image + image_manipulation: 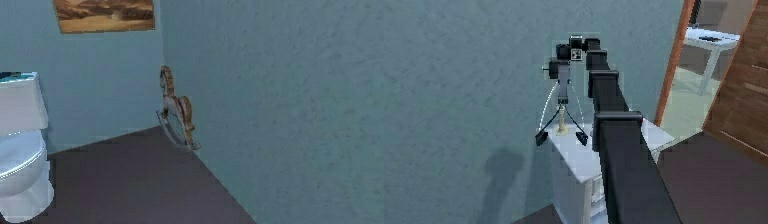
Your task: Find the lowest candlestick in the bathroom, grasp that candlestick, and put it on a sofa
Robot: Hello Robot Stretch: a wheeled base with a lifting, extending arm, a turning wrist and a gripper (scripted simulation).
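- Arm side view: the arm (pixel 619 130) reaches out over a white cabinet (pixel 579 165) that stands against the blue-green wall (pixel 464 100).
- The gripper (pixel 561 138) hangs at the arm's far end. Its thin fingers (pixel 541 135) reach down on either side of a slim yellowish candlestick (pixel 562 118), which stands upright on the cabinet top.
- The jaws are released, and the gripper holds nothing.
- At this view's right a wooden door (pixel 744 100) stands beside a doorway, with a white table (pixel 709 42) beyond it.
- Forward view: a white toilet (pixel 22 150) stands at the left and a painting (pixel 105 14) hangs high on the wall. A rocking horse (pixel 177 108) sits in the corner on the dark floor (pixel 130 185).
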